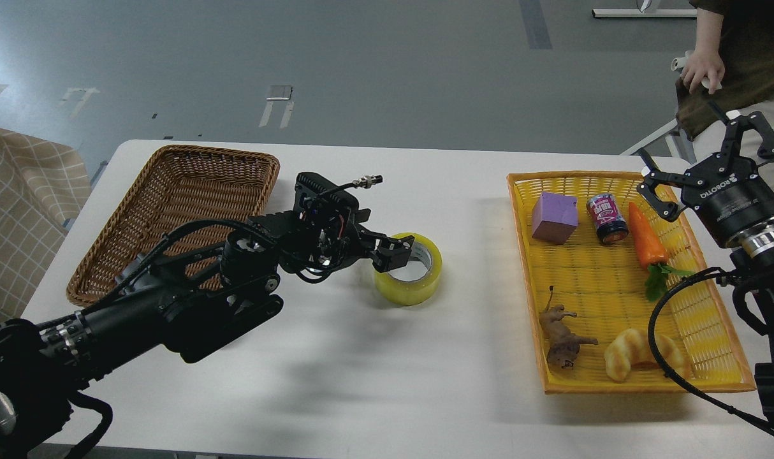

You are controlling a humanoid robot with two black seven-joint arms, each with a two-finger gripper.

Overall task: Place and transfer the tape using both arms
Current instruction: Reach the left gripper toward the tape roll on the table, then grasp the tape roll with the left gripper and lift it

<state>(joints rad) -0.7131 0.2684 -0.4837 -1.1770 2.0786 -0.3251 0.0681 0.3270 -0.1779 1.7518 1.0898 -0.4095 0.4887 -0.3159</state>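
The tape [417,286], a yellow translucent roll with a grey-white core, lies flat on the white table [361,363] near its middle. My left gripper [394,252] is low at the roll's left rim. Its fingers are apart, one over the core hole and one outside the left wall, so they straddle the wall. My right gripper [704,159] is open and empty, raised above the far right corner of the yellow tray [642,386].
The yellow tray holds a purple block [554,217], a can [606,218], a carrot [643,239], a toy animal [560,335] and a croissant toy [635,354]. An empty brown wicker basket [176,191] stands at the back left. A person [744,51] stands at the back right.
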